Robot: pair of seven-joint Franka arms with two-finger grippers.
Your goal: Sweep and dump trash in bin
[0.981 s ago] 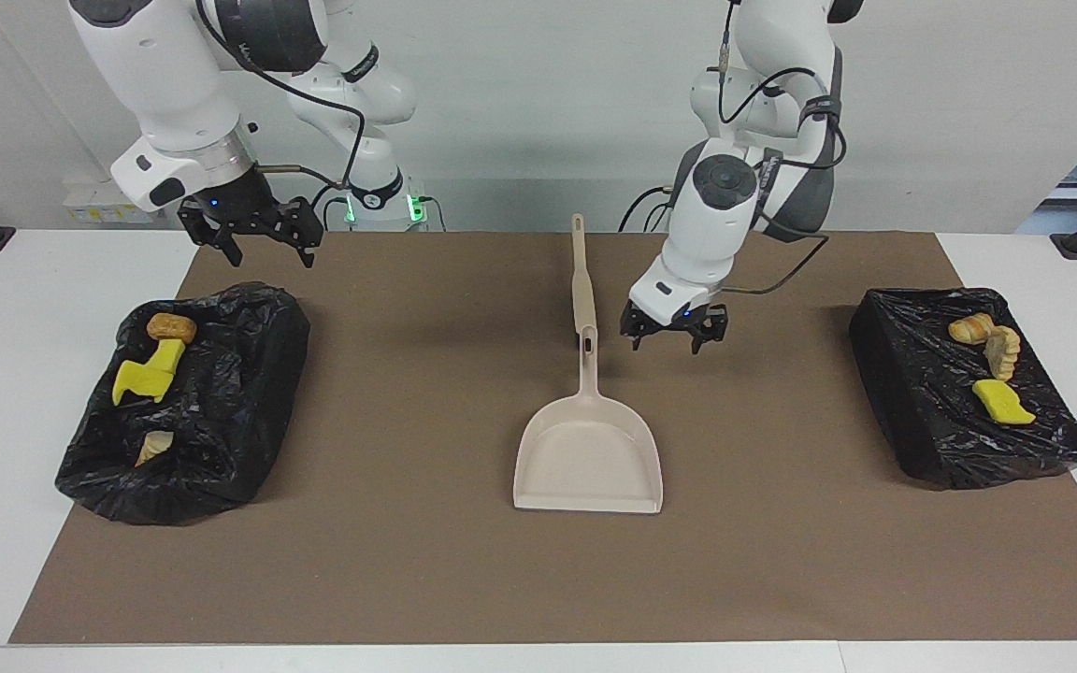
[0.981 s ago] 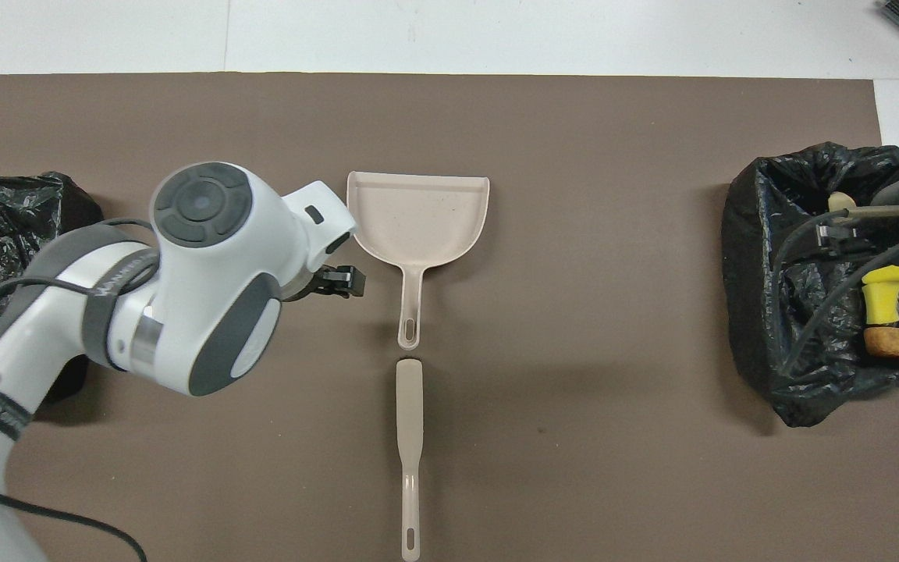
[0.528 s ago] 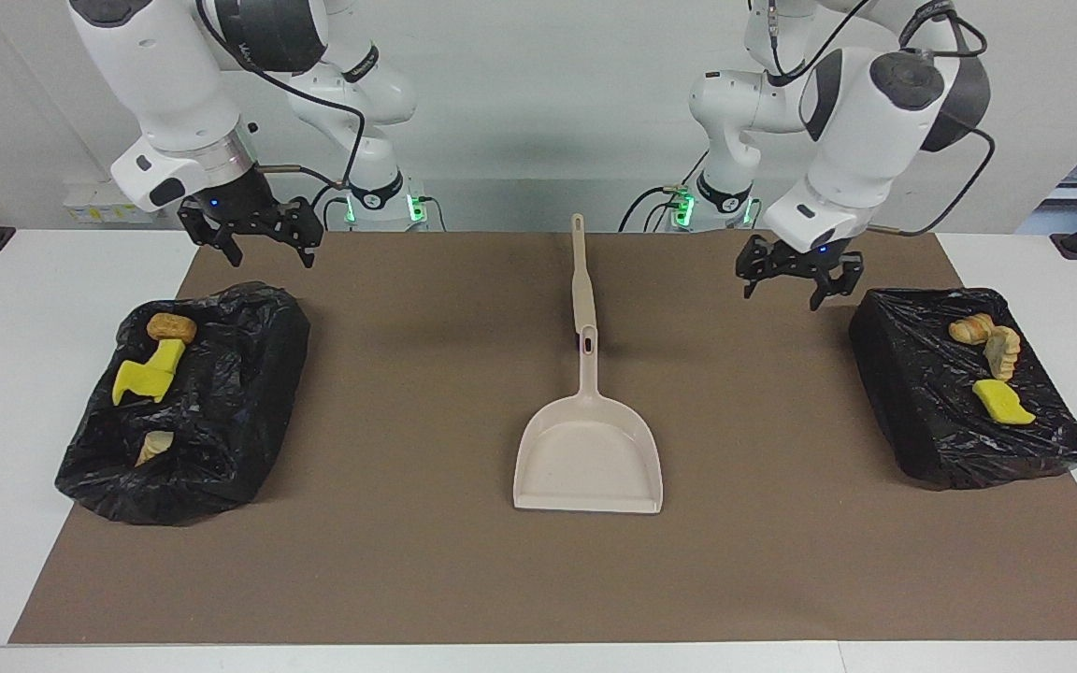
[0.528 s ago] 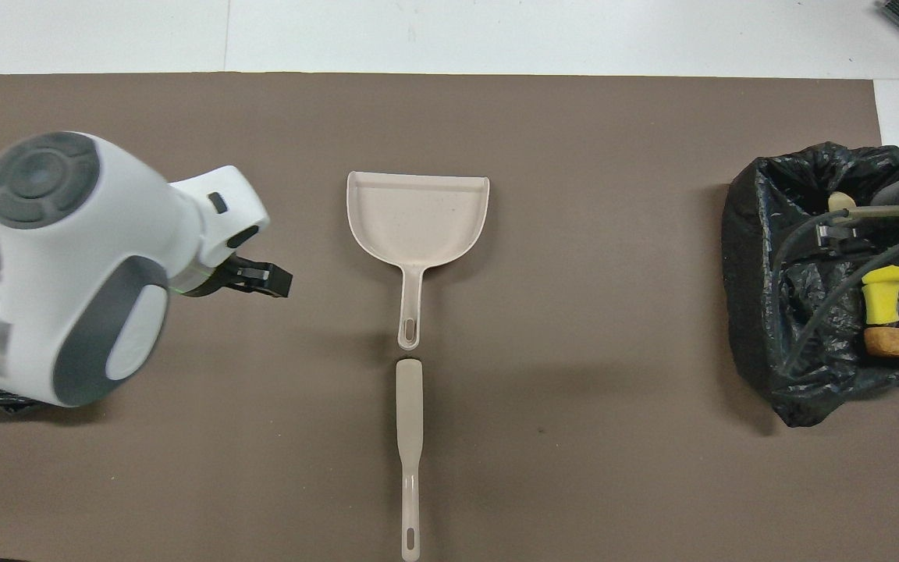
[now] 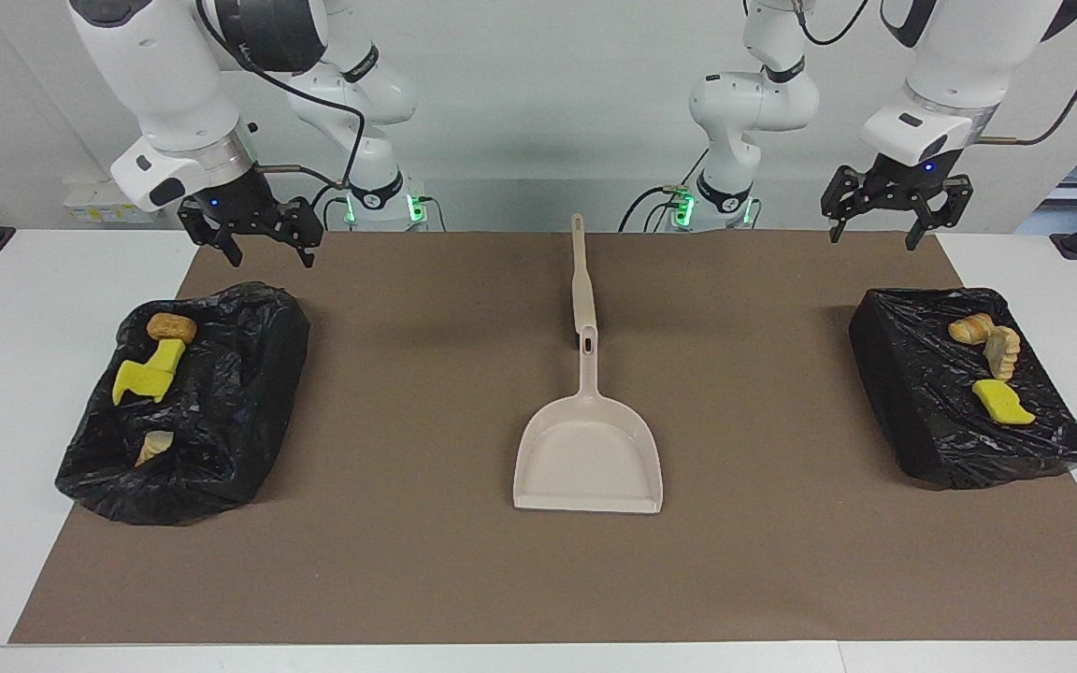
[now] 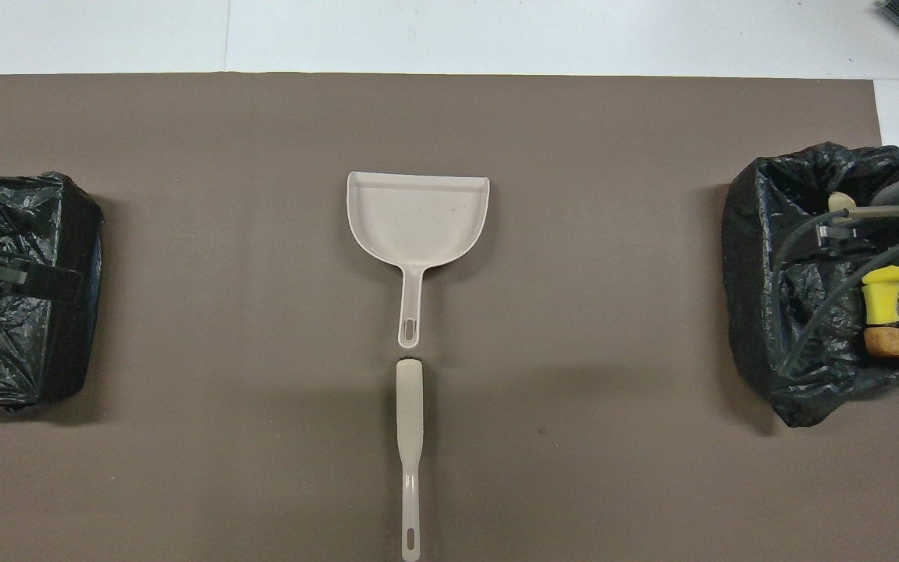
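Two grippers: both are held up in the air with fingers spread apart, and nothing is gripped.
Change: the left gripper (image 5: 878, 222) is drawn away from the dustpan (image 5: 588, 455); a second earlier it is shown just beside the dustpan's handle, and it is now raised well apart from it, toward the left arm's end of the table.
Right gripper (image 5: 269, 245): it is kept waiting, well apart from the dustpan, toward the right arm's end.
Trash: six scraps are counted, none on the mat. Three are lying in the bag-lined bin (image 5: 239, 374) well apart from the dustpan at the right arm's end, among them a yellow sponge chunk (image 5: 148, 374). Three more are lying on the bag-lined bin (image 5: 912, 393) at the left arm's end, among them a croissant piece (image 5: 971, 328).
Sweeper stick (image 5: 579, 271): it is laid in line with the dustpan's handle, end to end, nearer the robots.
Meaning: the tools are let go and no scraps are left loose, so the task is judged finished or nearly so.
Writing: no brand or label is readable anywhere.
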